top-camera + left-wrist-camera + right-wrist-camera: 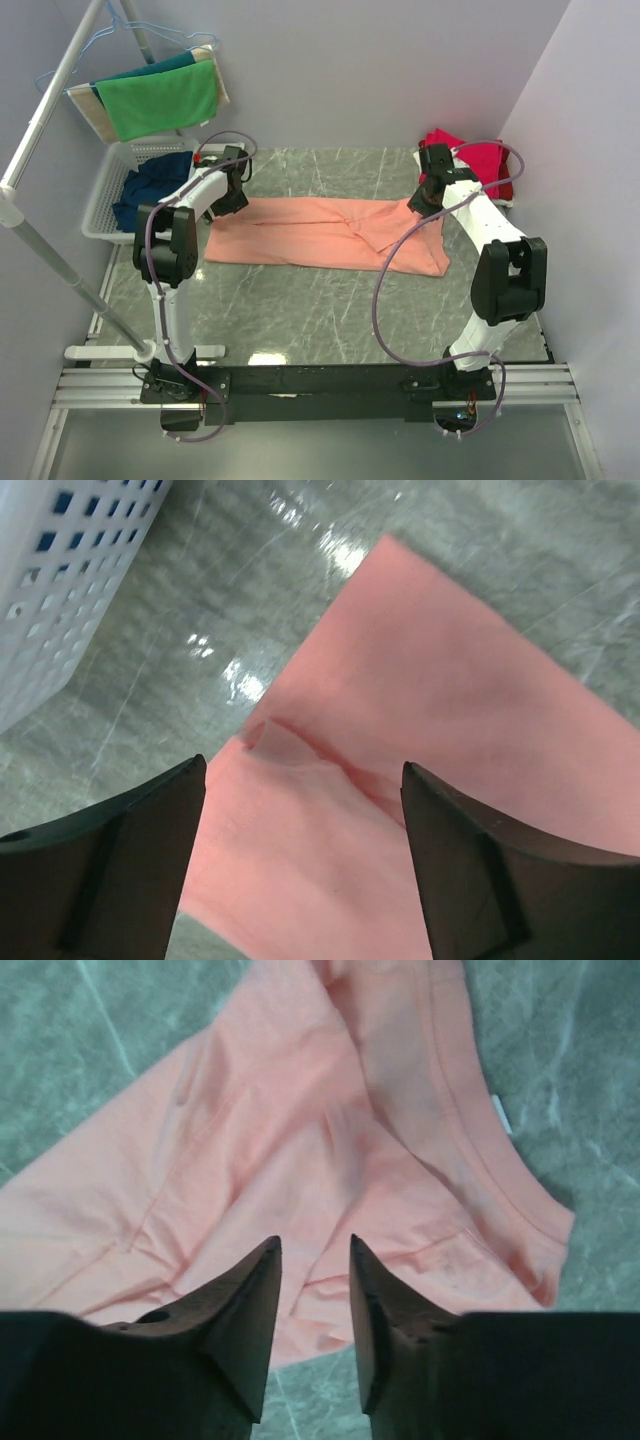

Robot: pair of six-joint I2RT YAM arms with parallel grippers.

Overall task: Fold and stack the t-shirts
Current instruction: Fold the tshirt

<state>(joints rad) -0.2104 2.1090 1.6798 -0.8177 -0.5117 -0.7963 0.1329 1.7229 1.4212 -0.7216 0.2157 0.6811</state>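
A salmon-orange t-shirt [330, 232] lies on the table as a long strip folded lengthwise. My left gripper [236, 198] hangs over its left end, jaws wide open with only cloth [420, 680] below them and nothing between the fingers [140, 850]. My right gripper [424, 200] hangs over the right end, above the collar and a sleeve [480, 1190]. Its jaws stand partly open [315, 1243] and hold nothing. Red and crimson t-shirts [470, 160] lie heaped at the back right. A dark navy t-shirt [150, 185] lies in the basket.
A white perforated basket [105, 195] stands at the back left, and its wall [50, 590] shows in the left wrist view. Green, teal and beige cloths [160, 100] hang from a rack above it. A rack pole [60, 270] runs along the left side.
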